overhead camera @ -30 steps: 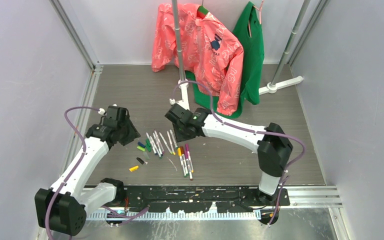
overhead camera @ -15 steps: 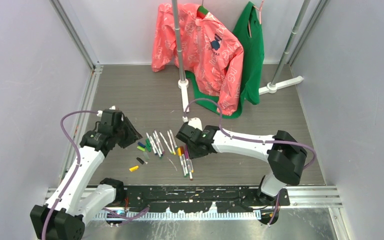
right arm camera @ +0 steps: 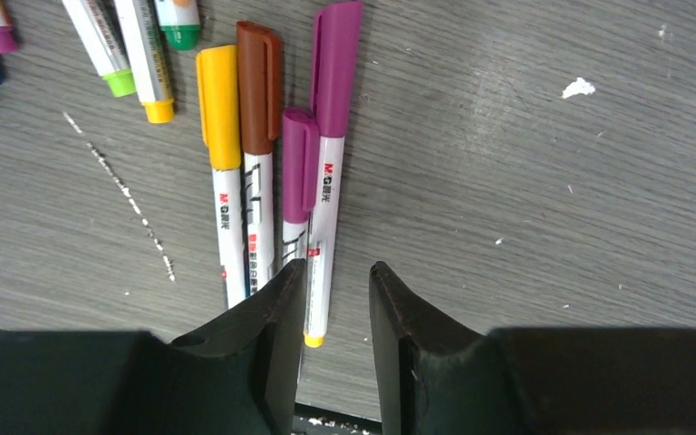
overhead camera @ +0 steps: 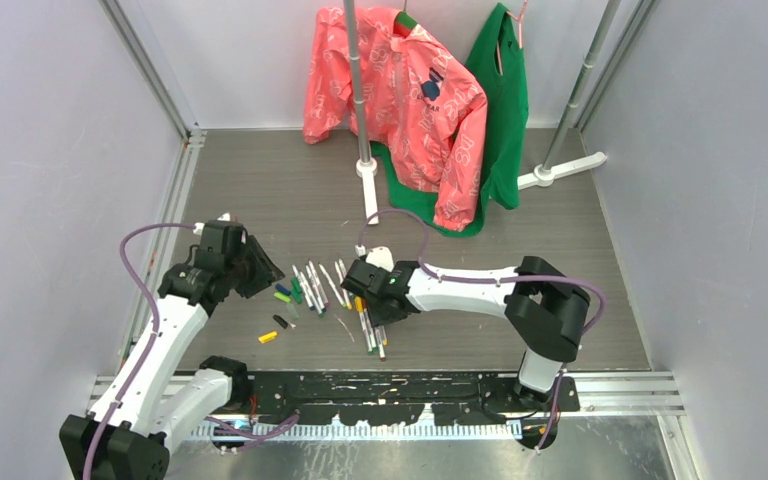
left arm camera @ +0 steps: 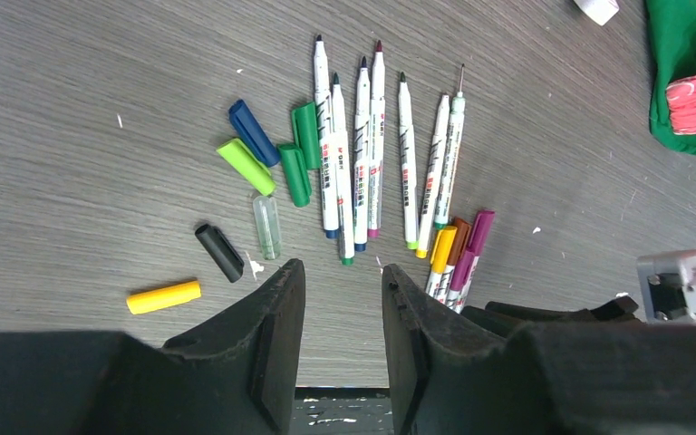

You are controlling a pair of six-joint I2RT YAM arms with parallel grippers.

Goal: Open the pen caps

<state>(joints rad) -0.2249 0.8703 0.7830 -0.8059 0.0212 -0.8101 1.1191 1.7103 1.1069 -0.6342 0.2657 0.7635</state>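
Observation:
Four capped pens lie side by side under my right gripper (right arm camera: 337, 269), with a yellow cap (right arm camera: 218, 107), a brown cap (right arm camera: 258, 86) and two purple caps (right arm camera: 299, 163) (right arm camera: 336, 68). That gripper is open and low over their white barrels; the right purple pen's barrel (right arm camera: 323, 236) runs beside its left fingertip. My left gripper (left arm camera: 343, 272) is open and empty, above bare table near a row of uncapped pens (left arm camera: 362, 154). Loose caps lie left of that row: blue (left arm camera: 254, 132), light green (left arm camera: 246, 166), two green (left arm camera: 305, 134), clear (left arm camera: 266, 227), black (left arm camera: 219, 252) and yellow (left arm camera: 164, 296).
A clothes rack stands at the back with a pink jacket (overhead camera: 400, 90) and a green garment (overhead camera: 505, 100) hanging to the table. Its pole base (overhead camera: 366, 170) and foot (overhead camera: 560, 170) rest on the table. Grey walls close both sides.
My right arm has swung toward the near edge and lowered over the capped pens. The left arm barely moved. Neither gripper's jaws changed.

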